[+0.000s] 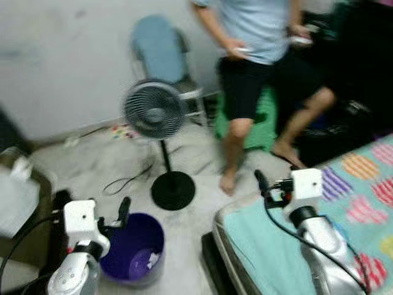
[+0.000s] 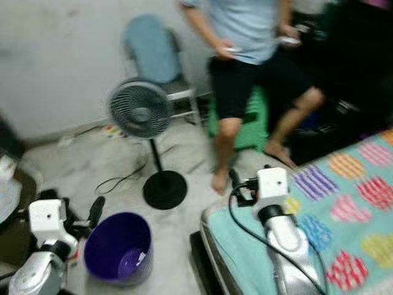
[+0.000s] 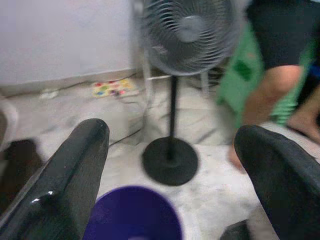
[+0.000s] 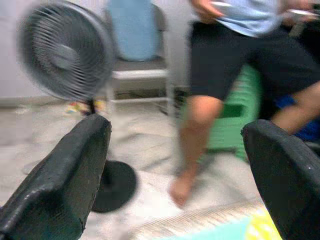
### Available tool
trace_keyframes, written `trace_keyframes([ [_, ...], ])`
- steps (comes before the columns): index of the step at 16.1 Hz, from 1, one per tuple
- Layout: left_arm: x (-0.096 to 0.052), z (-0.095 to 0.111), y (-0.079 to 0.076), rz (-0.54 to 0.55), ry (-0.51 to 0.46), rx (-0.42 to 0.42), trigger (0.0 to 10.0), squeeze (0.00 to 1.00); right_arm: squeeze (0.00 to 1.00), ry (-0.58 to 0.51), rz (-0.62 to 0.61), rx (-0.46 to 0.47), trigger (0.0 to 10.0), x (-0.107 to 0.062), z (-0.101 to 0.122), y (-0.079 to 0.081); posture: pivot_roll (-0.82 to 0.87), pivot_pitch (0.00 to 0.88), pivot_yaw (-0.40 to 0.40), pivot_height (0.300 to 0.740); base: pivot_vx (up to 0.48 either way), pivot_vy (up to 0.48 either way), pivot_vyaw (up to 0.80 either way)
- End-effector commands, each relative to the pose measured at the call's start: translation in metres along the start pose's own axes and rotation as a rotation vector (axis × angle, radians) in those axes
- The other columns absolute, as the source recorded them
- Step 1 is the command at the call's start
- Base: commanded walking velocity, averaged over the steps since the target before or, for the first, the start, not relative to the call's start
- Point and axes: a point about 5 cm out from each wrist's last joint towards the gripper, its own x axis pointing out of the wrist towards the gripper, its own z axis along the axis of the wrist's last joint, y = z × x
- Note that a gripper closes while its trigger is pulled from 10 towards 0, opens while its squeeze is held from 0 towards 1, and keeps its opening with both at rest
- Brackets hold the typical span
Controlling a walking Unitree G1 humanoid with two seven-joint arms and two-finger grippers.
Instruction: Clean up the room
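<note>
Left hand (image 3: 170, 165) gaped wide, empty, over purple bin (image 1: 132, 249) at 7 o'clock. Right hand (image 4: 175, 165) spread wide, empty, above bed (image 1: 362, 190) edge at 4 o'clock. Fan (image 1: 153, 110) at 11; person (image 1: 258, 37) at 1.

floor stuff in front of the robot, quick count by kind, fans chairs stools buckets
standing fan: 1
chair: 1
green stool: 1
purple bucket: 1
total: 4
</note>
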Motion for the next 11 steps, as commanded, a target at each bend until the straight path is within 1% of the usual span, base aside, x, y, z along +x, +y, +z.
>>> trace_keyframes([
  [1,0.0019,0.0032,-0.0001,0.004,-0.011,0.003,10.0,0.00,0.00,-0.005,0.007,-0.010,10.0,-0.0002,0.0013,0.0002,-0.06,0.000,0.059,0.740,0.000,0.000,0.58],
  [2,0.0023,0.0031,-0.0010,0.000,-0.014,-0.008,10.0,0.00,0.00,-0.006,0.010,-0.009,10.0,0.0002,0.0017,0.0006,-0.06,0.000,0.059,0.740,0.000,0.000,0.58],
  [4,0.0026,0.0037,-0.0027,-0.005,-0.014,-0.006,10.0,0.00,0.00,-0.009,0.018,-0.014,10.0,0.0008,0.0023,0.0016,-0.06,0.000,0.059,0.740,0.000,0.000,0.57],
  [11,0.0025,0.0030,-0.0056,-0.024,-0.009,-0.010,10.0,0.00,0.00,-0.010,0.031,-0.016,10.0,0.0017,0.0026,0.0047,-0.06,0.000,0.061,0.740,0.000,0.000,0.80],
])
